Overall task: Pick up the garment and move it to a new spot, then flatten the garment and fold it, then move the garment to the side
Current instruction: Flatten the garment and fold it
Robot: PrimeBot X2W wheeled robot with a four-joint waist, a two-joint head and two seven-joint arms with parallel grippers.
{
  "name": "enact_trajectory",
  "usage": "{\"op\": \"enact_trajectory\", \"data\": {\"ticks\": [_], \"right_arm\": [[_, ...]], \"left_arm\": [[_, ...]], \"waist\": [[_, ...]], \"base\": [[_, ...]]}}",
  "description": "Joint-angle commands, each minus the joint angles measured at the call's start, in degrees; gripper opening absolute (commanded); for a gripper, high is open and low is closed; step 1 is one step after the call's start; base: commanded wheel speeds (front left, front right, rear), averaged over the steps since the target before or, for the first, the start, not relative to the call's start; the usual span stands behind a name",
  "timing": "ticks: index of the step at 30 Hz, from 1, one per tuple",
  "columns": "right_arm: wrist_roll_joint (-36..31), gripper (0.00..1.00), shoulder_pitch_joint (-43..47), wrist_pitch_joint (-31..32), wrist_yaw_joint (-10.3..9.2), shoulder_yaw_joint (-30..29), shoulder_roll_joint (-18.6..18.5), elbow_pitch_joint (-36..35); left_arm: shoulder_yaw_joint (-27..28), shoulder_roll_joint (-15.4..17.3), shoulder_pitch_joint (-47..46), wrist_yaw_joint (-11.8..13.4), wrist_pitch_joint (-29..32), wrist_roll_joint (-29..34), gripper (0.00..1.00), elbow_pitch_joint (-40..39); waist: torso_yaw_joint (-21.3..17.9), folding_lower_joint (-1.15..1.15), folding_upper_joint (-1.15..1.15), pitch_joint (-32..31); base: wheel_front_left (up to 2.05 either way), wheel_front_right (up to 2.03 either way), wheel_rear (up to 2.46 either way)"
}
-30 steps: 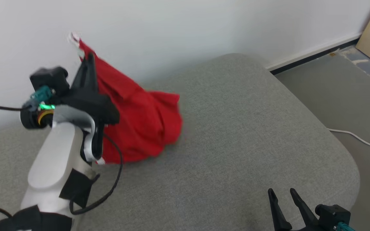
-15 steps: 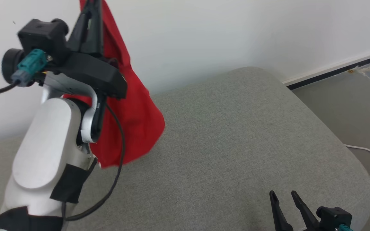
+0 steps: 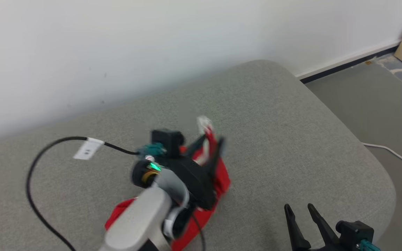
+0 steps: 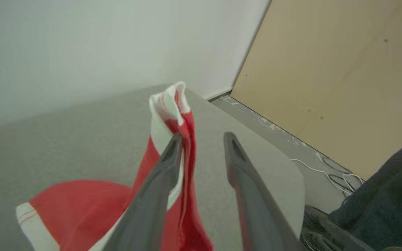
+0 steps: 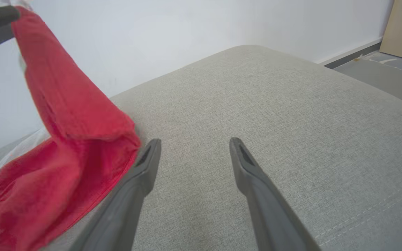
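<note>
Red garment [image 3: 218, 181] lies in a bunched heap on the grey upholstered seat [image 3: 274, 122], near its front middle. One white-trimmed end is lifted off the fabric by the left gripper [image 3: 212, 141]. In the left wrist view the left gripper [image 4: 202, 136] has its jaws parted. The trimmed hem drapes along one finger [image 4: 166, 164] and is not pinched between the two, so it reads as released or letting go. The rest of the garment [image 4: 82, 205] pools below on the seat. Right gripper [image 3: 298, 206] sits low at the front right, jaws wide and empty; in its own view [image 5: 194, 140] there is bare seat between the fingers and the garment [image 5: 65, 139] just beside the left one. Judged progress: the pick-and-relocate step looks about finished, with the drop at the new spot under way. Still to do: spread it flat (it is crumpled and doubled over), fold it, then shift it to the side. None of those has started.
</note>
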Motion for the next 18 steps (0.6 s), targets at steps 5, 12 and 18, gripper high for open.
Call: {"op": "enact_trajectory", "data": {"ticks": [5,12,18], "right_arm": [[-0.4,1.0,-0.9,-0.5,0.2,-1.3,0.0,0.5],[-0.6,1.0,0.5,-0.3,0.2,-1.6,0.0,0.1],[-1.4,1.0,1.2,0.1,0.2,-2.8,0.0,-0.7]], "left_arm": [[-12.1,-0.2,1.0,2.9,-3.4,-15.4,1.0,-2.2],[-12.9,0.7,1.8,8.4,-6.3,-18.1,1.0,1.0],[-12.6,5.8,7.5,12.1,-6.2,-17.9,1.0,-0.1]], "waist": [[1.1,0.0,0.0,0.8],[5.4,0.0,0.0,-0.6],[8.5,0.0,0.0,-1.9]], "base": [[0.0,0.0,0.0],[0.0,0.0,0.0],[0.0,0.0,0.0]]}}
